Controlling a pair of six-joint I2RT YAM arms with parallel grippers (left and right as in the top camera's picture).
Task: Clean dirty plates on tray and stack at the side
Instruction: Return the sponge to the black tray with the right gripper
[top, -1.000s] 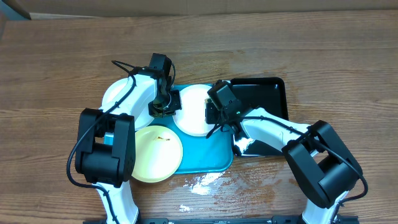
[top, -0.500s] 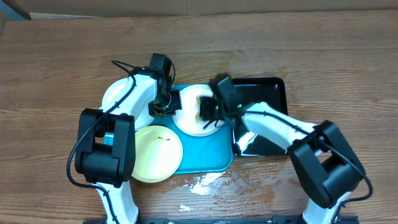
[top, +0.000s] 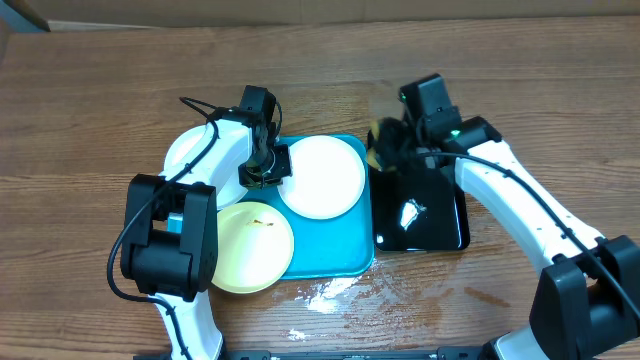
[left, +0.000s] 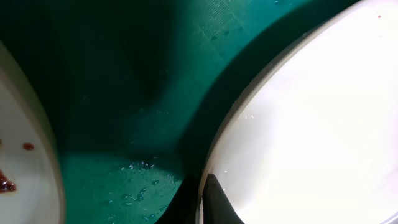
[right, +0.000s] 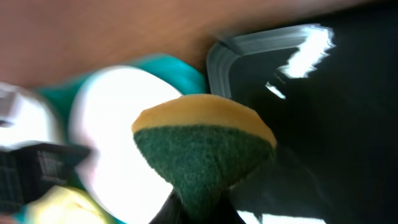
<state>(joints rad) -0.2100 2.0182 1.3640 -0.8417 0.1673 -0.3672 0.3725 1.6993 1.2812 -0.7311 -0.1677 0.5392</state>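
A clean-looking white plate (top: 322, 178) (left: 323, 124) lies on the teal tray (top: 338, 242) (left: 124, 74). My left gripper (top: 267, 172) (left: 203, 202) is shut on that plate's left rim, one finger under it and one over. A pale yellow plate (top: 250, 246) with a small smear overlaps the tray's front left corner. Another white plate (top: 188, 152) (left: 18, 168), with red specks, lies on the tray's left part under my left arm. My right gripper (top: 388, 148) (right: 199, 210) is shut on a yellow and green sponge (top: 379, 140) (right: 205, 146), held over the black tray's (top: 432, 215) (right: 323, 124) far left corner.
The black tray sits right against the teal tray on its right side and looks wet. Shiny drops of water (top: 325, 292) lie on the wooden table in front of the teal tray. Bare wood lies behind and to both sides.
My right gripper has lifted the sponge off the white plate and swung right and back, over the black tray. My left gripper has stayed on the plate's rim.
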